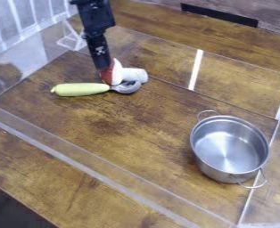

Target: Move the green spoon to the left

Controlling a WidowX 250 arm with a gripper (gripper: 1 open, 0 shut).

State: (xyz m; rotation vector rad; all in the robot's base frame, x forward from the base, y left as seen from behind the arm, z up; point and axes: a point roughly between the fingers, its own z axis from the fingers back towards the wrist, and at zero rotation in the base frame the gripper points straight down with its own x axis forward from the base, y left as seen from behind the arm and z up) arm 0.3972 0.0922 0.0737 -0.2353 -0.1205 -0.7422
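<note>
Brown wooden desk (130,142), one, with streaked grain; its near edge ran diagonally across the lower left of the view, with a dark area beyond at the corner. Pale, translucent strips (77,162) marked long straight lines inside that edge and along the right side.

Green spoon, one: yellow-green handle (80,89) at the left of the view, lying flat on the desk, its metal bowl (128,87) pointing right and partly covered by the toy. Open wood lay on the near side of the handle, up to the strip.

Red-and-white mushroom-shaped toy (130,76), one, lay on its side just behind the spoon's bowl end, overlapping it in the view.

Black gripper (104,71), one, reached down from the upper left, shut, its tips at the red part of the toy and close to the spoon; whether anything was held could not be told, the contact being small and blurred.

Round steel pot (229,148), one, with two wire handles, stood upright at the right, near the right-hand strip. A broad stretch of bare wood separated it from the spoon.

White strip (196,69), one, short, lay on the far part of the desk, behind the pot.
</note>
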